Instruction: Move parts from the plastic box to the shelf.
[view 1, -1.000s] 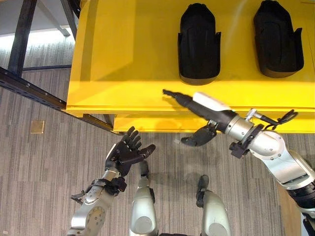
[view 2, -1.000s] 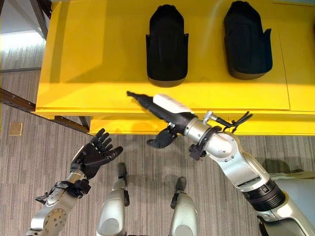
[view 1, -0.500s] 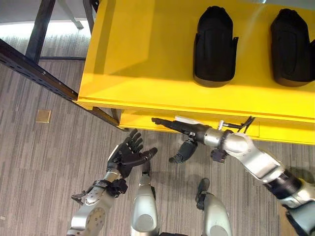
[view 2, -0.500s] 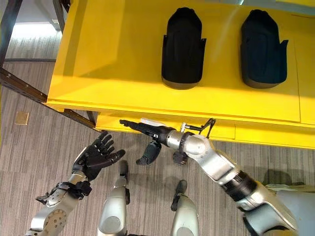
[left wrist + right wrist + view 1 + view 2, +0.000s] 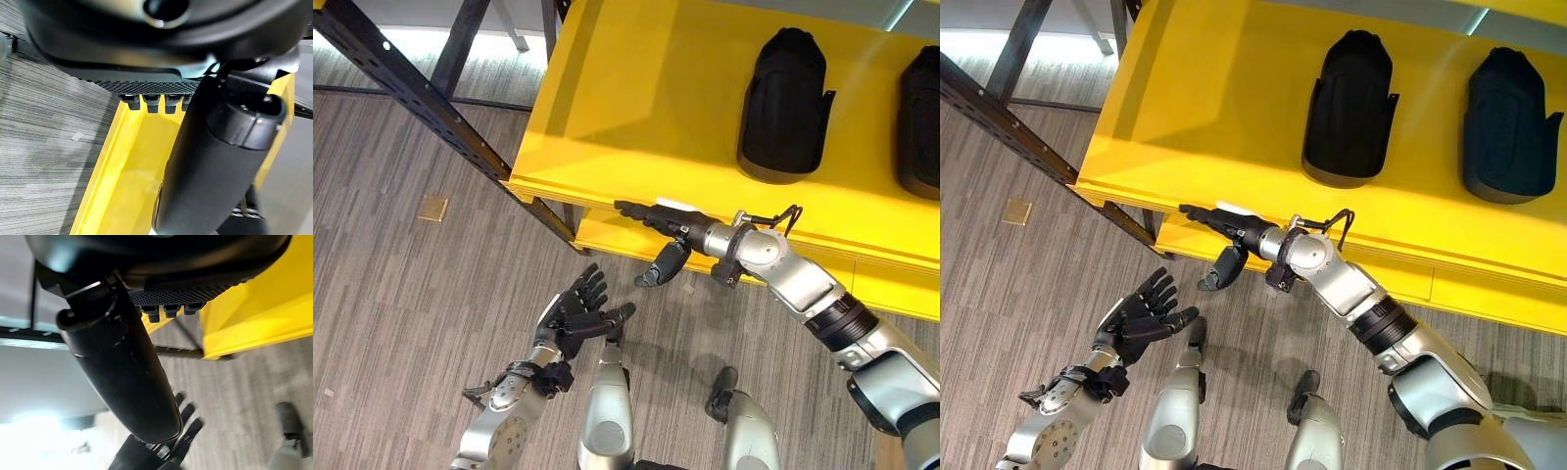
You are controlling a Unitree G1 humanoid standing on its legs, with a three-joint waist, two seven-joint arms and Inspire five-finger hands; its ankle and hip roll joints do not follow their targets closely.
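Two black moulded parts lie on the yellow shelf (image 5: pixel 636 108), one (image 5: pixel 783 103) near its middle and one (image 5: pixel 920 127) at the right edge of the view. My right hand (image 5: pixel 661 217) is open and holds nothing; its straight fingers point left along the shelf's front edge, and the thumb (image 5: pixel 122 367) hangs below. My left hand (image 5: pixel 573 313) is open with its palm up over the floor, in front of and below the shelf, apart from it. Its thumb (image 5: pixel 215 161) and fingers hold nothing.
A lower yellow level (image 5: pixel 607 235) sits under the top shelf board. A dark metal rack beam (image 5: pixel 421 98) runs diagonally at the left. A small tan square (image 5: pixel 433 208) lies on the grey striped floor.
The whole view has shifted, so the camera moved. My right hand has drawn back from over the shelf top to below its front edge. The left hand keeps its open pose.
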